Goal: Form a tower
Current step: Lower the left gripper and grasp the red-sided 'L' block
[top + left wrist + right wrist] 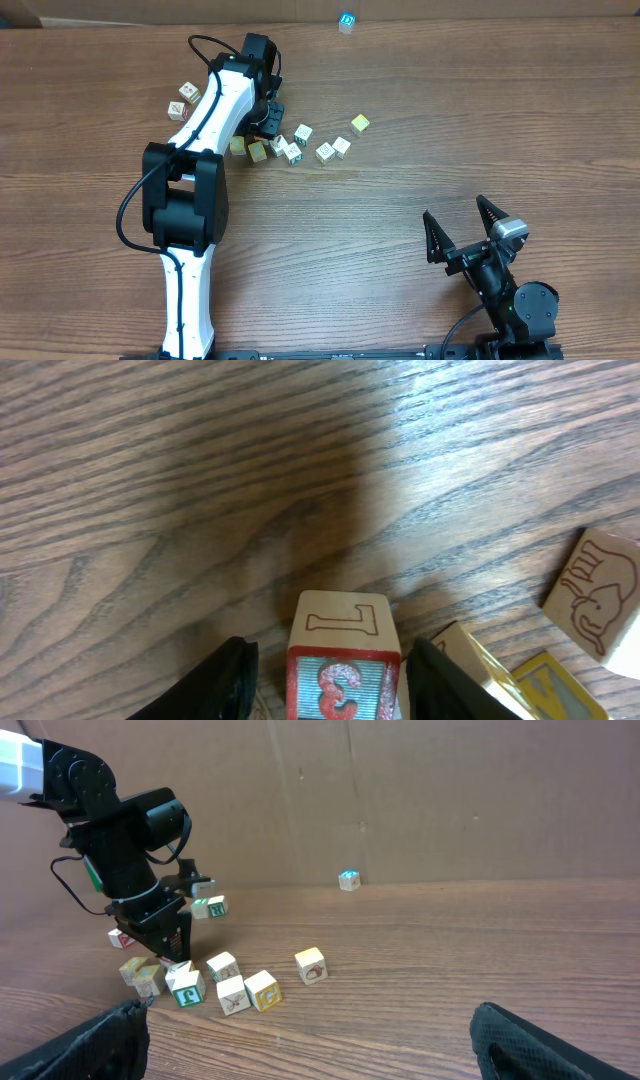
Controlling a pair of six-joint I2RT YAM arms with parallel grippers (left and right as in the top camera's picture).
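Currently your left tool (330, 660) straddles a red-framed cube (345, 625) on the tabletop (200, 480), fingers partly open, not yet clamped; your right tool (454, 207) gapes wide, empty.

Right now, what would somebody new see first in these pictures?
The white left arm stretches over a bunch of little cubes toward the far left. Its tool straddles a cube with a red 3 on its side. One blue cube sits alone at the back, and the right tool gapes wide open at the front right.
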